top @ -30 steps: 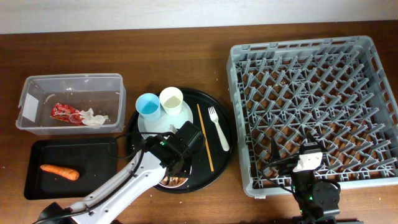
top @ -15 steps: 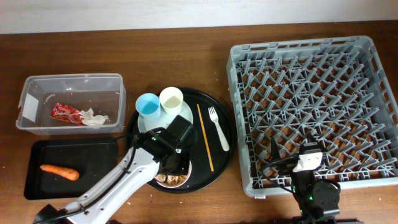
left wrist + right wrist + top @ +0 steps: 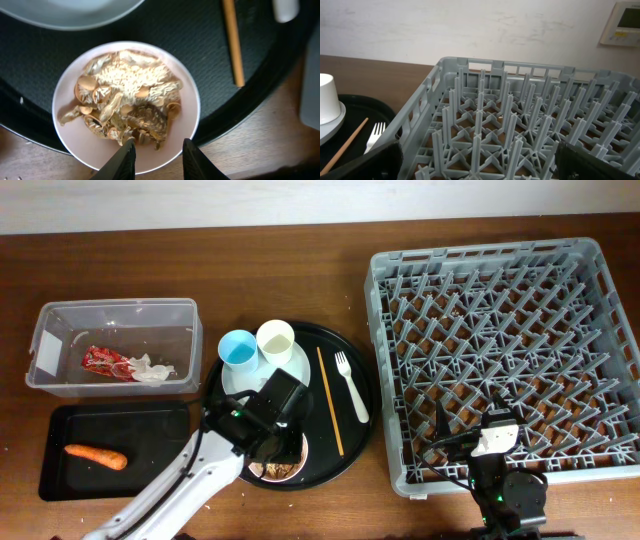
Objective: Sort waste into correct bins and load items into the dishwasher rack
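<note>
A pink-white bowl (image 3: 165, 145) of brownish food scraps (image 3: 125, 102) sits at the front of the round black tray (image 3: 355, 435). My left gripper (image 3: 157, 152) is open just above the bowl's near rim; it also shows in the overhead view (image 3: 272, 442). The light blue cup (image 3: 239, 348) and cream cup (image 3: 275, 340) stand on the pale plate (image 3: 232, 383). The white fork (image 3: 350, 385) and the wooden chopstick (image 3: 330, 405) lie to the right. The grey dishwasher rack (image 3: 500, 340) is empty. My right gripper (image 3: 480, 167) is open wide over the rack's near edge.
The clear tub (image 3: 60, 320) at the left holds the red wrapper (image 3: 100, 360) and the white tissue (image 3: 150, 370). The shallow black tray (image 3: 150, 430) in front of it holds the carrot (image 3: 97, 457). Bare wood lies between the round tray and the rack.
My left gripper has risen a little, still above the bowl. The right arm has not moved.
</note>
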Robot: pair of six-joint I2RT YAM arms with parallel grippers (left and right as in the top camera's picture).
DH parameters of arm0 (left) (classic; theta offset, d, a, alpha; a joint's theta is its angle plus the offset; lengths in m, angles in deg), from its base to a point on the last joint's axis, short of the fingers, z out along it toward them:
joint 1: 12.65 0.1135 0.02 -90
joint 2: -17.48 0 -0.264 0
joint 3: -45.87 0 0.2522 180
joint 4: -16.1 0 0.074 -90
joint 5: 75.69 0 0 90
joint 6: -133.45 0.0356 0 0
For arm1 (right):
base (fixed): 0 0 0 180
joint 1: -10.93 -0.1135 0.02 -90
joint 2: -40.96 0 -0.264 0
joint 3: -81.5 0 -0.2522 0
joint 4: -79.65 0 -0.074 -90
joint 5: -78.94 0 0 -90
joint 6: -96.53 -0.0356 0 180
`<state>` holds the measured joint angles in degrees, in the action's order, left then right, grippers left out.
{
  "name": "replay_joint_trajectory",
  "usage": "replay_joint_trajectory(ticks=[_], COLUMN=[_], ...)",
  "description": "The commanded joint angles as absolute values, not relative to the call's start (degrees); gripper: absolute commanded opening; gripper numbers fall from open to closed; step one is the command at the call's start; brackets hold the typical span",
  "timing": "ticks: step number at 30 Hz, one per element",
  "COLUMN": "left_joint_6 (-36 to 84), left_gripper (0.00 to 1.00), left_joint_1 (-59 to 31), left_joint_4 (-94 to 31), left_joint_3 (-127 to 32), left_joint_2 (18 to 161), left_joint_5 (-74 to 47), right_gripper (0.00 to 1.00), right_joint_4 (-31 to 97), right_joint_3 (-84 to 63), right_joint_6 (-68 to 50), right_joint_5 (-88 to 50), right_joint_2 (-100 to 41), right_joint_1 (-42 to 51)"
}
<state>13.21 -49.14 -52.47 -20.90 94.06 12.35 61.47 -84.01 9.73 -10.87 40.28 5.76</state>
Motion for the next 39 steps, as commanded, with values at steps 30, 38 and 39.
replay_joint_trajectory(ticks=[30,38,39], left_joint_6=[2.3,3.4,3.3], left_gripper=[0.40,0.48,0.48], left_joint_1=[-54.1,-53.2,-53.2], left_joint_4=[-45.1,-47.9,-47.9], left_joint_3=[-14.9,-17.8,-17.6], left_joint_2=[97.5,97.5,97.5], left_joint_5=[18.2,24.7,24.8], right_gripper=[0.99,0.99,0.99], right_joint_4=[61.3,61.3,61.3], right_joint_3=[-84.4,-84.4,-84.4], right_joint_6=[9.5,9.5,9.5], right_joint_5=[-10.2,-10.2,-10.2], right_joint_2=[40.6,40.6,40.6], right_joint_1=[6.1,6.1,6.1])
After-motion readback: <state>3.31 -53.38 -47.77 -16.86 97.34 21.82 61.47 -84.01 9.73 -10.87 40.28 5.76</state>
